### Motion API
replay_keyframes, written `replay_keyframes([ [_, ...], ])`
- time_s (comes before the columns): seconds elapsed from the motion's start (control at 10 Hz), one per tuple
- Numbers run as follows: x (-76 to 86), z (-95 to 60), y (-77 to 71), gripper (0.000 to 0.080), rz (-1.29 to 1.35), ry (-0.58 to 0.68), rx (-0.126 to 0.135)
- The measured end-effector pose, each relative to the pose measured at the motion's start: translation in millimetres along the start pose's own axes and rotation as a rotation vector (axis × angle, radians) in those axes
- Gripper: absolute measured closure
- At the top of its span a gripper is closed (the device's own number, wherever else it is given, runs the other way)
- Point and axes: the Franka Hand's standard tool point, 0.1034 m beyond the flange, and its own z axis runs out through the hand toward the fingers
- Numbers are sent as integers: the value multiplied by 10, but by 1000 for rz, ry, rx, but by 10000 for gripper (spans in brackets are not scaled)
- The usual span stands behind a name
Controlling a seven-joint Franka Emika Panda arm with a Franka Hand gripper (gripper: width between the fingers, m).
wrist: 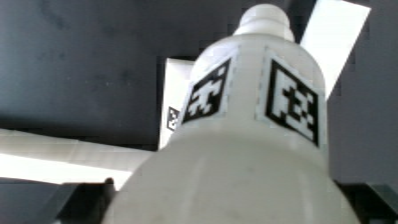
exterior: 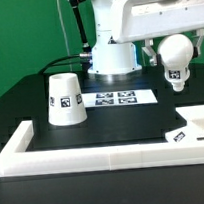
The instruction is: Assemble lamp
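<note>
My gripper [exterior: 172, 48] is shut on the white bulb [exterior: 175, 59] and holds it in the air at the exterior view's right, round head up and tagged stem pointing down. The bulb hangs above the flat white base [exterior: 196, 121], which lies on the table below it, apart from it. The white cone shade [exterior: 66, 99] stands on the table at the exterior view's left. In the wrist view the bulb [wrist: 249, 120] fills the picture between my gripper's [wrist: 222, 202] dark fingers, and part of the base [wrist: 180, 88] shows behind it.
A long white rail border [exterior: 95, 158] runs along the table's front and up its left side; it also shows in the wrist view [wrist: 54, 150]. The marker board [exterior: 122, 96] lies flat at mid table before the robot's white pedestal [exterior: 113, 57].
</note>
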Motion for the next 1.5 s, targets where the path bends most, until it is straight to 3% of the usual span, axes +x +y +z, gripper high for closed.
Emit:
replay_keyframes([
  [0.1,110,-12,58,223,-75,129,-54],
  [0.3,192,-53,123,223,-167,322,-135],
  [0.7,179,-23,101,223,-166,305,-127],
  [1.2,512,-53,78,223,-176,329,-123],
  [1.5,495,-35,78,223,-175,325,-122],
])
